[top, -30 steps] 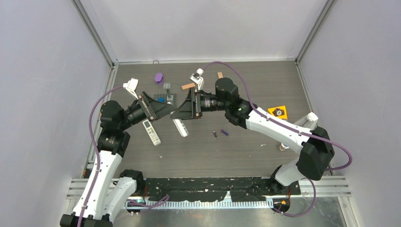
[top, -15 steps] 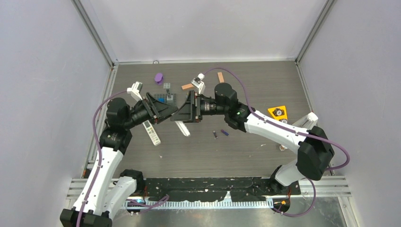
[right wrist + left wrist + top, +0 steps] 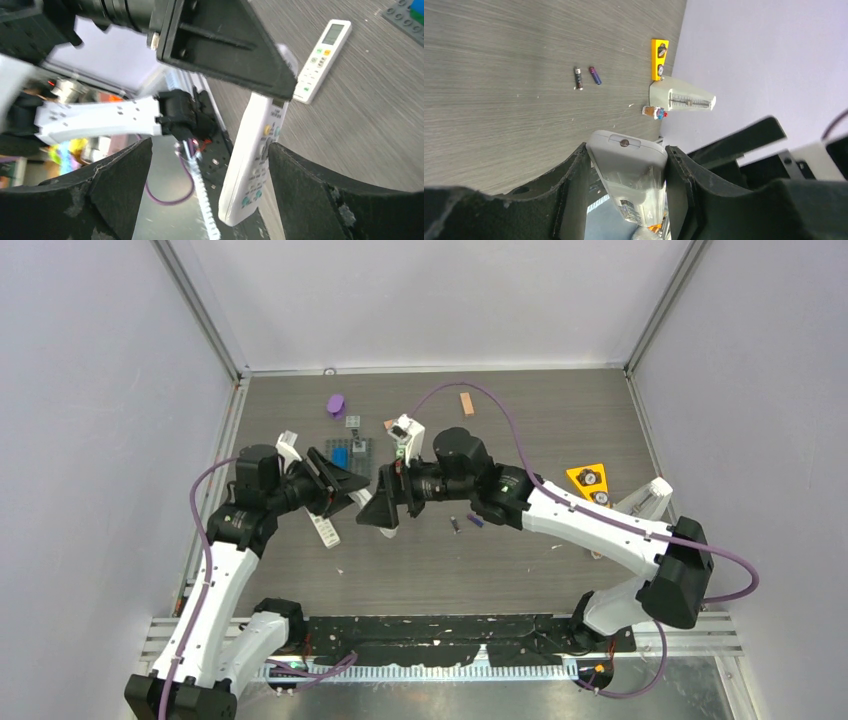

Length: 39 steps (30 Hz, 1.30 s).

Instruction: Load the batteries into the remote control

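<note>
My left gripper (image 3: 628,150) is shut on the top end of a white remote control (image 3: 626,172) and holds it off the table. In the right wrist view the remote (image 3: 255,160) hangs button side out below the left gripper (image 3: 225,50). My right gripper (image 3: 210,146) is open wide, and the remote's lower end lies between its fingers, close to the right one. From above, the two grippers (image 3: 362,492) (image 3: 378,516) meet at the table's middle left. A dark battery (image 3: 455,525) and a purple battery (image 3: 476,520) lie on the table to their right, also in the left wrist view (image 3: 578,78) (image 3: 595,75).
A second white remote (image 3: 322,528) lies flat left of the grippers. A grey brick plate (image 3: 352,450), a purple piece (image 3: 336,404) and tan blocks (image 3: 466,403) sit behind. A yellow triangle (image 3: 588,480), a white wedge (image 3: 645,498) and a small figure (image 3: 598,552) are at the right.
Both grippers have moved down. The left gripper has carried the remote with it, and the right gripper has turned beside it.
</note>
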### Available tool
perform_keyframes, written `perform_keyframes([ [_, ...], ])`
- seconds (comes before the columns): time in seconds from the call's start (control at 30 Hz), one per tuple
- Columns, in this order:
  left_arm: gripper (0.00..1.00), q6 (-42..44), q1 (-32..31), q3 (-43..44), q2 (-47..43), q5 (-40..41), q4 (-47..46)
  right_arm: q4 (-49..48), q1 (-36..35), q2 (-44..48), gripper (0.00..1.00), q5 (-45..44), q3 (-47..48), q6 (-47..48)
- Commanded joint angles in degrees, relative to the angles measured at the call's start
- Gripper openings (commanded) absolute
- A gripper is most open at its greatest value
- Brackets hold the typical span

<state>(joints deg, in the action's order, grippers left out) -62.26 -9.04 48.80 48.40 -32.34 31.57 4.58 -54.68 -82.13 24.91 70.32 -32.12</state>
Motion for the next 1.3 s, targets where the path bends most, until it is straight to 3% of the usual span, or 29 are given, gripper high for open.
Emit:
perform_keyframes([
  [0.0,0.0,-0.1,0.1,3.1,0.0,1.9,2.9,9.8,-5.1,-0.7,0.89,-9.9,5.3,12.2],
  [0.17,0.0,-0.2,0.1,3.0,-0.3,2.7,3.8,17.9,-9.4,-4.6,0.82,-21.3,10.0,16.8],
  [0.4,0.0,0.1,0.1,2.8,-0.7,3.4,4.8,19.3,-10.1,-7.4,0.75,-24.4,11.4,16.9],
  [0.53,0.0,0.7,0.1,2.6,-0.8,3.7,5.5,19.4,-10.0,-7.9,0.57,-27.0,12.2,16.0],
  [0.57,0.0,0.7,0.0,2.4,-0.8,3.6,5.5,19.4,-10.1,-7.9,0.48,-27.1,12.3,15.9],
  [0.63,0.1,1.1,0.1,2.2,-1.1,2.8,4.5,19.4,-10.0,-8.0,0.35,-26.5,12.4,15.5],
  [0.7,0.32,1.7,0.1,2.2,-1.9,3.0,3.3,19.1,-9.6,-7.8,0.22,-24.7,12.3,14.9],
  [0.8,0.68,2.7,0.1,1.5,-4.9,4.4,0.6,17.0,-8.2,-6.8,0.14,-19.8,10.8,13.1],
  [0.9,0.86,5.4,0.2,0.5,-7.3,5.1,-3.2,12.8,-5.5,-4.9,0.12,-12.8,9.1,12.3],
  [1.07,0.88,23.5,1.1,2.7,-8.4,0.0,-4.1,2.7,2.0,-1.3,0.12,11.9,2.8,9.5],
  [1.17,0.88,32.0,1.6,3.6,-9.2,-4.4,-2.4,1.9,4.0,-0.4,0.12,19.1,1.9,9.4],
  [1.27,0.88,32.8,1.6,2.7,-10.1,-9.0,-4.4,1.0,4.7,0.5,0.13,24.3,1.1,9.2],
])
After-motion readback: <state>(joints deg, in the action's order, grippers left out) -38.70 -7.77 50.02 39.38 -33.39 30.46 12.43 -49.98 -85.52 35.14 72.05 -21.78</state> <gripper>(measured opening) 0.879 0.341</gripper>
